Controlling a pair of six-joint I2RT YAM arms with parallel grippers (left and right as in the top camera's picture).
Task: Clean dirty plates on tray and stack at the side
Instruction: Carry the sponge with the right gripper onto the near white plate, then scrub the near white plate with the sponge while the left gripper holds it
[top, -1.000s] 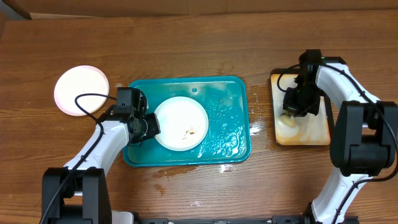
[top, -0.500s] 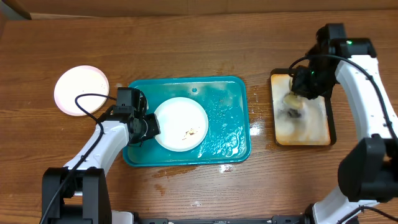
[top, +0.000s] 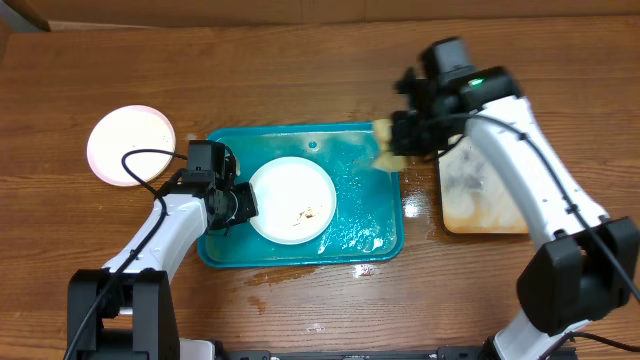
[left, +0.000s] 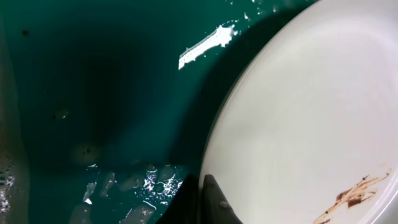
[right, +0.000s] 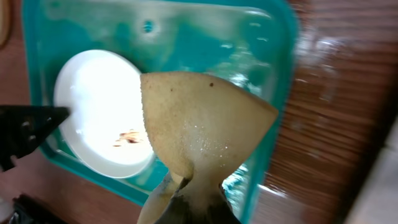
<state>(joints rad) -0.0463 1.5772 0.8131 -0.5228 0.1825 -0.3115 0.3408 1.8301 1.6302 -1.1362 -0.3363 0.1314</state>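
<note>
Held the small round white plate (top: 291, 198), brown smear (top: 306, 212) just right of its middle, flat in the left half of the large teal-blue rectangular plastic tray (top: 365, 225). Pinched that plate's left rim with the left tool (top: 243, 202), closed on it. Gripped a damp tan sponge (right: 199, 121) in the right tool (top: 398, 140), clamped on it above the tray's far right corner. Also on the wooden surface (top: 300, 70): a second small round pale plate (top: 130, 146) off the tray's left end, a narrow stained tray (top: 490, 200) to the right.
</note>
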